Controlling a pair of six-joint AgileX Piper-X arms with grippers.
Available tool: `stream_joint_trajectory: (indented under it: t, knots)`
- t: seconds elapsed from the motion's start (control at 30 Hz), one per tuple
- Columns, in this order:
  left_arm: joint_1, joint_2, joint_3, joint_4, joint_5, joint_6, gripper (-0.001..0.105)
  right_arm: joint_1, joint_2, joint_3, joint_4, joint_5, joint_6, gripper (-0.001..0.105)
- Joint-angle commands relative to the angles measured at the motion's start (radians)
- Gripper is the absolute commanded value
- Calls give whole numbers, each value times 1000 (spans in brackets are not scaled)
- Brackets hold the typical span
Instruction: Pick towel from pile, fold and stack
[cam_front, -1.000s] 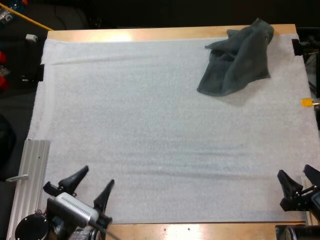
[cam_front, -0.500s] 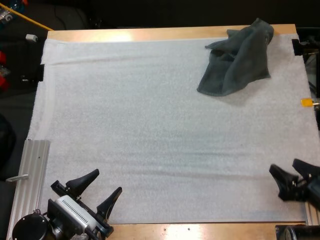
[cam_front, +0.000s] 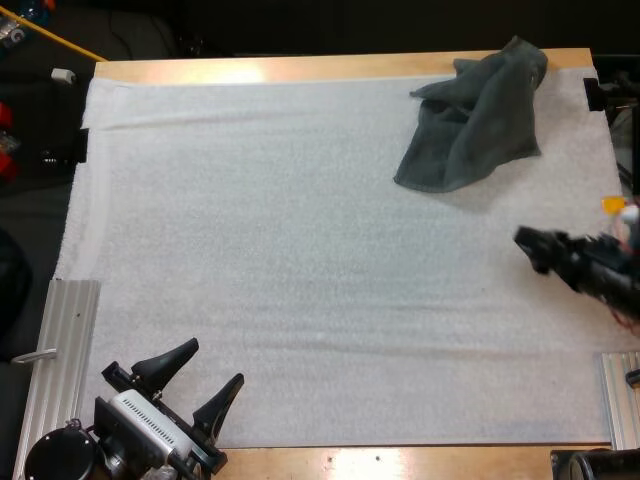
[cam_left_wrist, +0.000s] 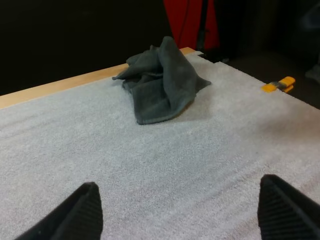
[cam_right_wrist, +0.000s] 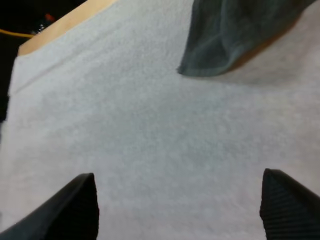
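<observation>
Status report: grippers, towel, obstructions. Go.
Left gripper open, near left corner of mat. Right gripper open, short of crumpled towel. Towel untouched, far right. Nothing between them.

The towel (cam_front: 470, 125) is soft matt cloth, the mat (cam_front: 300, 250) finely grainy, the table (cam_front: 300, 68) smooth pale wood.

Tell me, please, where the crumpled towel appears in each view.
High view: crumpled towel at the mat's far right corner.
Left wrist view: towel at the mat's far edge, beside the table's wooden far edge.
Right wrist view: towel's near corner lying on the mat.
Shared landmark: that wooden far edge.
</observation>
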Motion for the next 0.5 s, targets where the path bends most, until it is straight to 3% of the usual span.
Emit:
stream_joint_trajectory:
  t: [0.0,0.2,0.47]
  knots:
    - [-6,2,-4,-11,11,-8,63,25,35,-19,-59,0,42,66]
    - [-6,2,-4,-11,11,-13,63,114,242,-70,-192,132,209,66]
    - [-6,2,-4,-11,11,-13,63,124,485,-147,-290,165,354,66]
